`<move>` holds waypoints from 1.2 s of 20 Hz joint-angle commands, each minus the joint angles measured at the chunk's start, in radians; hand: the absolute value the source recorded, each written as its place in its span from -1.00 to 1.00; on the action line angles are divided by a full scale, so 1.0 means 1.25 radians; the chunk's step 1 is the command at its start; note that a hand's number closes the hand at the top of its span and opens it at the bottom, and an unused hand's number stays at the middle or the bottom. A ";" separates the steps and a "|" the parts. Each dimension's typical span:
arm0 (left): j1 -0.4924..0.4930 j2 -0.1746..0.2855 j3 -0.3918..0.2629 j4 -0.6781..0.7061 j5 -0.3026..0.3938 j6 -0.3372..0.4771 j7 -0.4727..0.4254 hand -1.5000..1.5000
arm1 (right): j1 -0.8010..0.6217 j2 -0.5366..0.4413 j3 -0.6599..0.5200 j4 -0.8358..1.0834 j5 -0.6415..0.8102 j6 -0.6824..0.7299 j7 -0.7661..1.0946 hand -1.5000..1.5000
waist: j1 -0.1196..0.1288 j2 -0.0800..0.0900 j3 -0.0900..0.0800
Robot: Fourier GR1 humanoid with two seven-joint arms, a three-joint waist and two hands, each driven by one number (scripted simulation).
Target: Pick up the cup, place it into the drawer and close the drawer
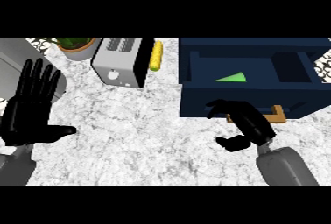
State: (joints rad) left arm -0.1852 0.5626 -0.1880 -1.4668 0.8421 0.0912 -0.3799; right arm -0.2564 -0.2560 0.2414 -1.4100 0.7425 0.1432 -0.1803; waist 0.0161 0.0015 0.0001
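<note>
At the far left my left hand (29, 116) rests open over the marbled counter (149, 131), fingers straight and spread, pointing up the view, thumb stuck out to the right. It holds nothing. Behind its fingertips a grey panel (12, 59) runs along the counter's left edge.

Beyond that hand and to its right stands a potted plant (77, 46) in a pale pot. Just right of the pot is a silver toaster (119, 61) with two slots on top and a black side panel. A yellow corn cob (156, 56) lies close along the toaster's right flank; I cannot tell whether the two touch.

Further right, straight beyond my right hand (251, 124), the navy drawer (194, 98) stands pulled open. In its left compartment, past the hand's fingertips, a green wedge shows, which I take for the cup (233, 78), though only part of it is visible. The drawer's front wall lies between the hand and that green shape. A tan handle (279, 114) sits on the drawer's front, just right of the hand.

My right hand's fingers (223, 106) are curled, their tips up against the drawer's front, the thumb bent back towards me. I see nothing held in it.
</note>
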 commanded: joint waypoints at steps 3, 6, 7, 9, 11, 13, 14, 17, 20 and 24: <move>0.084 0.031 0.075 0.012 0.015 -0.120 -0.019 -1.00 | -0.091 0.025 -0.021 0.248 0.060 -0.070 -0.077 -1.00 | 0.002 0.001 0.000; 0.141 0.006 0.075 -0.068 -0.010 -0.099 -0.001 -1.00 | -0.156 0.050 -0.047 0.343 0.065 -0.077 -0.095 -1.00 | 0.001 -0.001 0.000; 0.048 0.002 0.095 0.039 -0.006 -0.131 -0.007 -1.00 | -0.209 0.042 -0.072 0.442 0.066 -0.104 -0.146 -1.00 | -0.001 0.003 0.000; 0.012 -0.017 0.099 0.070 -0.019 -0.121 0.007 -1.00 | -0.287 0.055 -0.098 0.494 0.059 -0.084 -0.126 -1.00 | -0.003 0.003 0.000; 0.058 -0.039 0.087 0.051 -0.037 -0.135 -0.015 -1.00 | -0.301 0.077 -0.107 0.606 0.067 -0.139 -0.186 -1.00 | 0.002 0.004 0.000; 0.039 -0.015 0.108 0.011 -0.007 -0.129 0.038 -1.00 | -0.383 0.043 -0.149 0.671 0.042 -0.096 -0.210 -1.00 | 0.008 0.004 0.001; 0.062 -0.019 0.111 0.040 -0.024 -0.162 -0.002 -1.00 | -0.374 0.045 -0.158 0.728 0.046 -0.136 -0.245 -1.00 | 0.010 0.006 0.001; 0.034 -0.007 0.122 0.005 0.011 -0.141 0.075 -1.00 | -0.426 0.005 -0.193 0.792 0.028 -0.111 -0.286 -1.00 | 0.014 0.008 0.001; 0.079 -0.030 0.106 0.021 -0.036 -0.172 0.005 -1.00 | -0.497 -0.010 -0.203 0.870 0.037 -0.091 -0.292 -1.00 | 0.029 0.013 0.001; 0.045 -0.022 0.107 0.022 -0.033 -0.168 0.035 -1.00 | -0.553 -0.060 -0.220 0.919 0.036 -0.062 -0.300 -1.00 | 0.045 0.021 0.002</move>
State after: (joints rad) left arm -0.1188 0.5290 -0.0516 -1.4245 0.8068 -0.1176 -0.3579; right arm -0.8617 -0.2676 0.0028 -0.3789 0.7807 0.0576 -0.6105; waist 0.0490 -0.0013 -0.0040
